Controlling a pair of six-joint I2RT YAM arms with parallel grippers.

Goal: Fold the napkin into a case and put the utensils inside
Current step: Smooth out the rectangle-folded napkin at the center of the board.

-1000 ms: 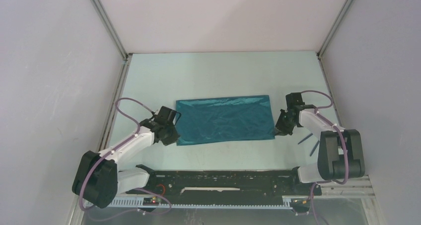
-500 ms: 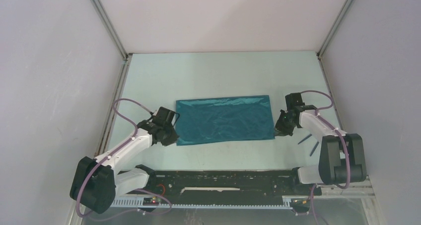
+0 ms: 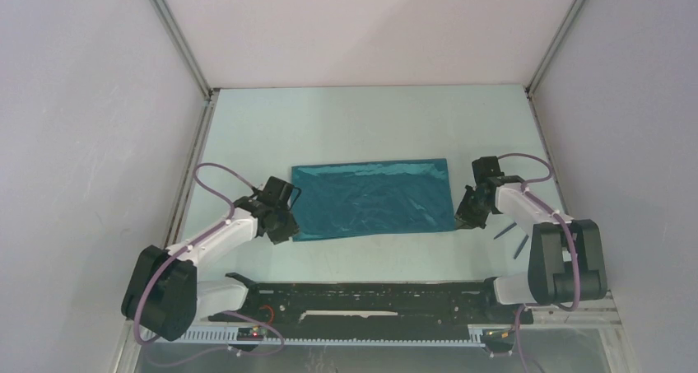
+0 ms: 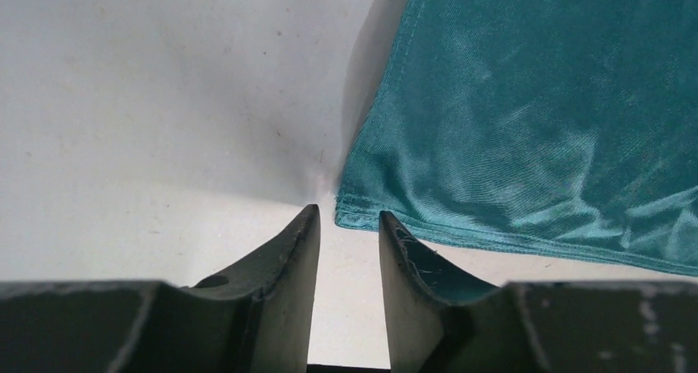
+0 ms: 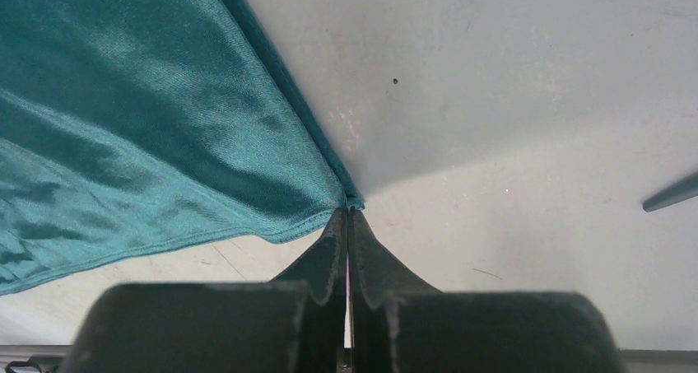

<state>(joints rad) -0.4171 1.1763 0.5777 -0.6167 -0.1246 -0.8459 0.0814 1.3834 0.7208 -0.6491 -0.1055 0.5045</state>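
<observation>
Napkin (image 3: 372,198) lies on pale, white-walled table (image 3: 370,118).

— What do we have underneath it all?
— A pale table (image 3: 370,118) with a matte top. Up close we can make out faint scuffs and one small dark speck (image 5: 395,81) on it.
— And around it?
— We count three plain walls: a back wall (image 3: 370,27), a left wall (image 3: 82,142) and a right wall (image 3: 634,101). A metal left post (image 3: 177,39) and right post (image 3: 560,35) stand at the far corners.
— Along the near edge?
— We see a long black plate (image 3: 370,295) lying flat. Just in front of it is a white slotted strip (image 3: 370,333), with a small red spot (image 3: 258,333) near its left end.
</observation>
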